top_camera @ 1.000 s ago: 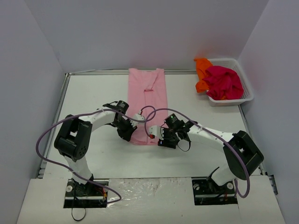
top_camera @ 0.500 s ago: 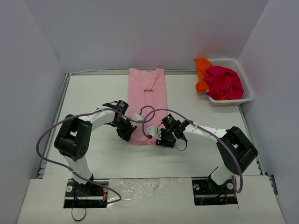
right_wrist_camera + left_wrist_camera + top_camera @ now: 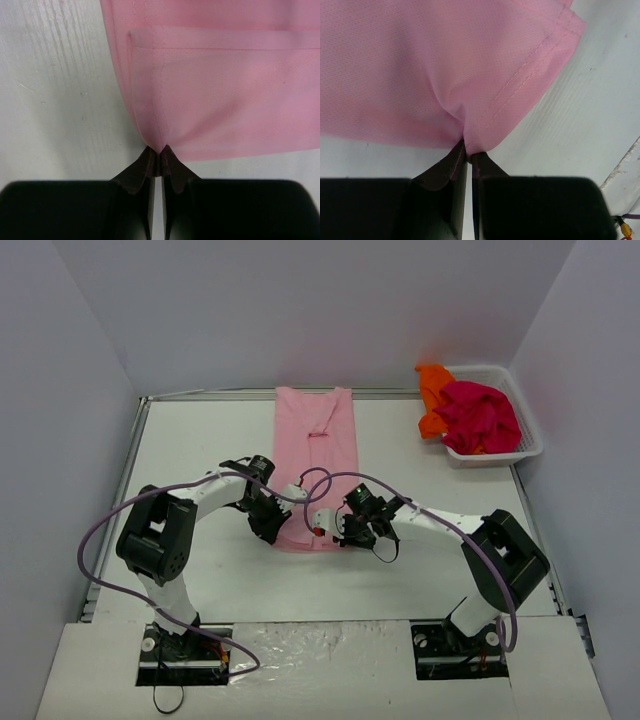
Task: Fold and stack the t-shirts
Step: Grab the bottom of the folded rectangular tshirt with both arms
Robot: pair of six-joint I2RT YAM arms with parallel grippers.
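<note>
A light pink t-shirt (image 3: pixel 318 450) lies as a long narrow strip down the middle of the table, neck end at the back. My left gripper (image 3: pixel 272 528) is shut on its near left edge; the left wrist view shows the pink t-shirt (image 3: pixel 445 75) pinched at my gripper (image 3: pixel 468 155). My right gripper (image 3: pixel 335 532) is shut on the near right corner; the right wrist view shows the pink t-shirt (image 3: pixel 225 85) pinched at my gripper (image 3: pixel 159 151). A magenta-red shirt (image 3: pixel 482 416) and an orange shirt (image 3: pixel 433 390) lie bunched in the basket.
A white mesh basket (image 3: pixel 528 445) stands at the back right against the wall. White walls close in the table on the left, back and right. Purple cables loop over both arms near the shirt's near end.
My right gripper has closed on the shirt's near right corner. The left arm has hardly moved.
</note>
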